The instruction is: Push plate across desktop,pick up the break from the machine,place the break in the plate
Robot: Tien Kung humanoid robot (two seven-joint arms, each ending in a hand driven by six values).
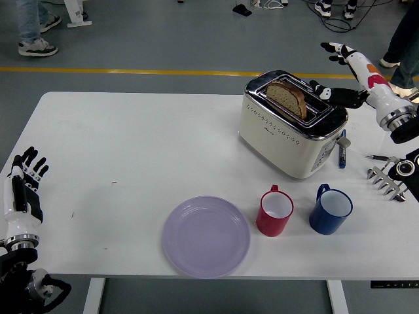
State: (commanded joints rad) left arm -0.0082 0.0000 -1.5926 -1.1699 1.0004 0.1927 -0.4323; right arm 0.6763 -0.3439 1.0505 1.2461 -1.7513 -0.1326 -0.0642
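Judging from how things lie, we take the pushing of the plate as done or nearly so, and the bread as the step in hand. On the white table (131,144) the lilac plate (207,236) sits empty near the near edge, a little left of centre. The cream toaster (291,124) stands toward the far right, and the slice of bread (287,97) stands upright in its slot, not yet taken. So two steps are left: lifting the bread out and setting it on the plate.

Our right hand (344,75) hangs above the toaster's far right end with its fingers spread and nothing in them; it is near the bread but apart from it (whether a fingertip touches the toaster's top we cannot tell). Our left hand (23,186) rests at the table's left edge, fingers extended and released, holding nothing, well apart from the plate.

Between toaster and plate stand a red mug (275,210) and, to its right, a blue mug (330,209); we judge the red one the likelier to be clipped on the way to the plate. A metal toast rack (386,180) lies at the right edge, and a blue pen (342,149) lies just beside the toaster.
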